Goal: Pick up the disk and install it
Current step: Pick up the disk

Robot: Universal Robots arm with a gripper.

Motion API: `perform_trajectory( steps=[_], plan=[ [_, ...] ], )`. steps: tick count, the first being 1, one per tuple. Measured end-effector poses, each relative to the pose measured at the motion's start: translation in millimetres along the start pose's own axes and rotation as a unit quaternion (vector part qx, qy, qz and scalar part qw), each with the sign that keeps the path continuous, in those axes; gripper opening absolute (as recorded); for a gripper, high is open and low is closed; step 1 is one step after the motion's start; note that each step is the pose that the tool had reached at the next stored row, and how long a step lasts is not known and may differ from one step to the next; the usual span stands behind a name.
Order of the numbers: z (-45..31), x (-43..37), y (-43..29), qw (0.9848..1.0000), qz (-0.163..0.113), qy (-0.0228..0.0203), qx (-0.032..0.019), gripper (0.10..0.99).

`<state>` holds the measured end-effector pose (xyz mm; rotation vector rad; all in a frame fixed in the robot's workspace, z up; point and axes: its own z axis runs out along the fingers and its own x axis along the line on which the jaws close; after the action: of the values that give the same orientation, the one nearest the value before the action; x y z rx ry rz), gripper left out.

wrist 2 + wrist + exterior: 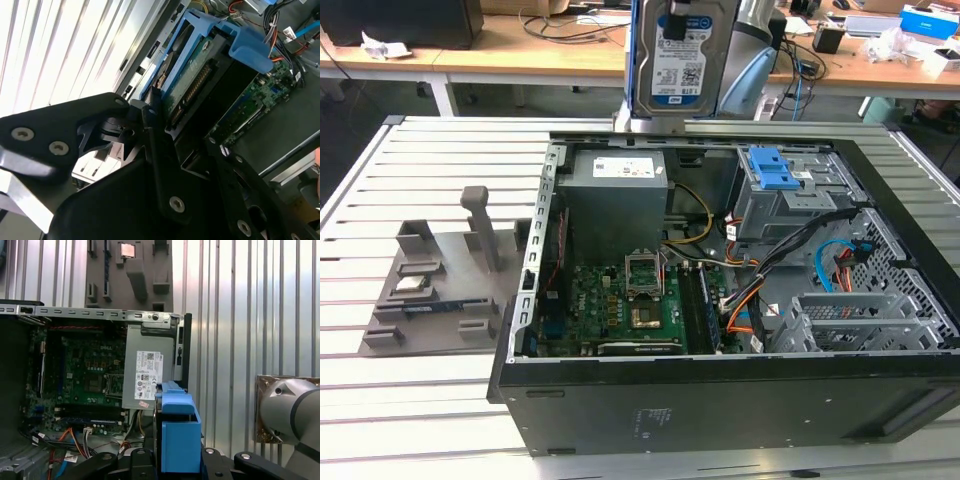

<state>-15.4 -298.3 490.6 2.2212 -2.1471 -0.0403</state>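
Already the picking part is done, as I judge it: my gripper [175, 460] is clamped on the disk [685, 55], which hangs upright in the air between the fingers [157, 150], its blue bracket [177, 432] facing the wrist. Below the gripper lies the open computer case [720, 400]. The drive cage [790, 205] inside it is well apart from the disk, so I judge the installing part is not yet done.
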Motion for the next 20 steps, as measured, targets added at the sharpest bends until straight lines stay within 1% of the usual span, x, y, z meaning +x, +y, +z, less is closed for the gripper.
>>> perform_trajectory(
  steps=[4,7,9,11,17,20],
  plan=[
    [0.1,3.8,0.1,1.0000,0.000,0.0000,0.0000,0.361],
    [0.3,10.7,0.3,1.0000,0.000,0.0000,0.0000,0.361],
    [0.5,17.3,0.5,1.0000,0.000,0.0000,0.0000,0.361],
    [0.7,27.1,0.8,1.0000,0.000,0.0000,0.0000,0.361],
    [0.8,32.8,1.0,1.0000,0.000,0.0000,0.0000,0.361],
    [0.9,37.2,1.1,1.0000,0.000,0.0000,0.0000,0.361]
  ],
)
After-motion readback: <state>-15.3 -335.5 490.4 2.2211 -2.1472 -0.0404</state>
